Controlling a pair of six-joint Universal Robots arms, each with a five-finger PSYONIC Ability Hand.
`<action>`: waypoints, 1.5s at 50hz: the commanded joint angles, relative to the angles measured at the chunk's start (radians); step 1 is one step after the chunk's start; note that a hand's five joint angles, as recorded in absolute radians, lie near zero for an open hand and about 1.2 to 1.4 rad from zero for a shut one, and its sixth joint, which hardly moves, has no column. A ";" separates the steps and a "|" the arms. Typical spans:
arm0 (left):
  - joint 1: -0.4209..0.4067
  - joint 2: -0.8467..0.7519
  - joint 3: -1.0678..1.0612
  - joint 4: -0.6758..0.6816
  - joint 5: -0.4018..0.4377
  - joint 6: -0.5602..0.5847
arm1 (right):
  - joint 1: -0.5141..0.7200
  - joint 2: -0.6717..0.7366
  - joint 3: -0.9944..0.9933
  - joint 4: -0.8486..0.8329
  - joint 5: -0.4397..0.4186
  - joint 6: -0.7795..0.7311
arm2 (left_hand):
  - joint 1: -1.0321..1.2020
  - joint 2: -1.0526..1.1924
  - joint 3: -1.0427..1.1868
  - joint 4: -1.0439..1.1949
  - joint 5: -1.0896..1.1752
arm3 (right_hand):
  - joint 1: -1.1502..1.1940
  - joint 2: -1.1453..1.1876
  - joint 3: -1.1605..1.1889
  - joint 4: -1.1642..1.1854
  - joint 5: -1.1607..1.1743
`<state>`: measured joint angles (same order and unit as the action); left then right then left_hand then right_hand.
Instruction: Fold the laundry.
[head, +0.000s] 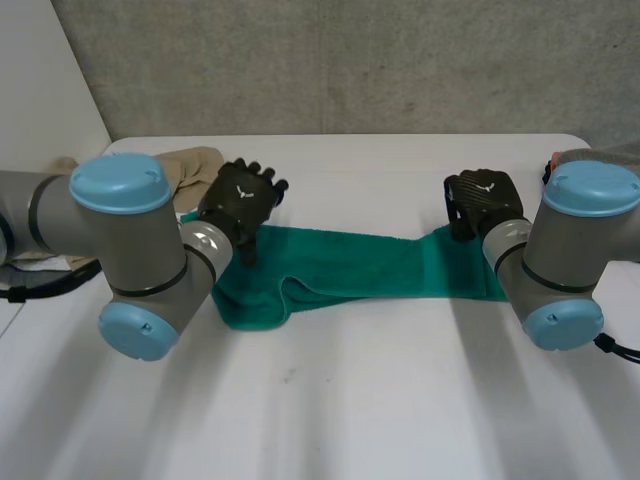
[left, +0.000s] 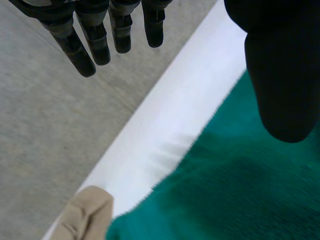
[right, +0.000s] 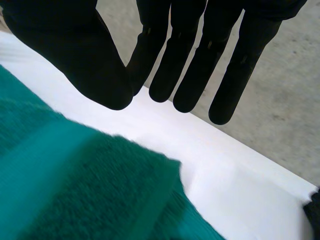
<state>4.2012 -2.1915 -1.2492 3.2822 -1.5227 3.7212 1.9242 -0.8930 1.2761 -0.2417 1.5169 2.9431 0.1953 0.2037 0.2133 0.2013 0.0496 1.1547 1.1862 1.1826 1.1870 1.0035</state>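
Currently, green towel (head: 350, 270) lies stretched along the white bench (head: 350, 400), bunched at its left end. Left robot hand (head: 240, 200) is over that end and right robot hand (head: 483, 200) over the other, both with straight fingers, gripping nothing. Beige cloth (head: 190, 160) sits beyond the left one.

1. The white table (head: 350, 400) has a bare front half.
2. A green towel (head: 360, 265) lies stretched sideways across its middle, with its left end bunched into a loose fold.
3. A beige cloth (head: 195, 160) lies crumpled near the far left corner, just beside the towel.
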 joint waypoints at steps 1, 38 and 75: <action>-0.001 0.045 -0.001 0.005 -0.050 -0.004 | 0.001 -0.007 -0.015 0.035 -0.044 -0.024 | -0.021 -0.029 -0.039 -0.027 -0.050 | 0.242 0.210 0.214 0.209 0.218; 0.103 0.286 -0.205 -0.305 0.045 -0.310 | 0.085 0.170 -0.112 0.085 -0.026 -0.193 | -0.021 -0.029 -0.039 -0.027 -0.050 | -0.537 -0.568 -0.565 -0.569 -0.560; -0.029 0.047 -0.131 -0.273 -0.155 -0.311 | 0.038 -0.064 -0.166 0.099 0.000 -0.300 | -0.021 -0.029 -0.039 -0.027 -0.050 | 0.242 0.210 0.214 0.209 0.218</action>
<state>4.2041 -2.0972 -1.4205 3.0031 -1.6722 3.4038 1.9687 -0.7770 1.0534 -0.1826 1.5367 2.5989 0.1953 0.2037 0.2133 0.2013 0.0496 1.1468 1.1818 1.1860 1.1964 0.9901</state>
